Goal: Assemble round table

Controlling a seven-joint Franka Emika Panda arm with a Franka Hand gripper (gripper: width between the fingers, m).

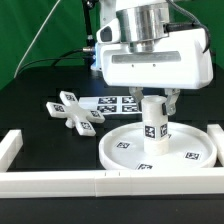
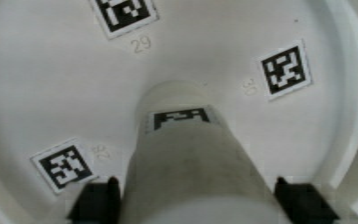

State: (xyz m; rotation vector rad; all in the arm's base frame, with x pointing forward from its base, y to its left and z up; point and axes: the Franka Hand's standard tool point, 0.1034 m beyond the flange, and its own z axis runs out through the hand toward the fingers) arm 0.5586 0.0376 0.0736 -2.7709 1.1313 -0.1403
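Note:
The large round disc [image 1: 125, 150] lies flat on the table, with tags on its face; it fills the wrist view [image 2: 211, 60]. The short cylindrical leg [image 1: 154, 122] stands upright at the disc's central hub and also shows in the wrist view [image 2: 194, 150]. My gripper [image 1: 157, 100] is directly above it, with a finger on each side of the leg's top. In the wrist view the gripper [image 2: 199, 195] has its dark fingers [image 2: 99, 200] pressed against the leg's two sides. The cross-shaped base [image 1: 75, 112] lies on the table toward the exterior view's left.
The marker board [image 1: 118, 103] lies flat behind the disc. The long white rail frame [image 1: 60, 180] runs along the front, with posts at the exterior view's left [image 1: 10, 148] and right [image 1: 217, 140].

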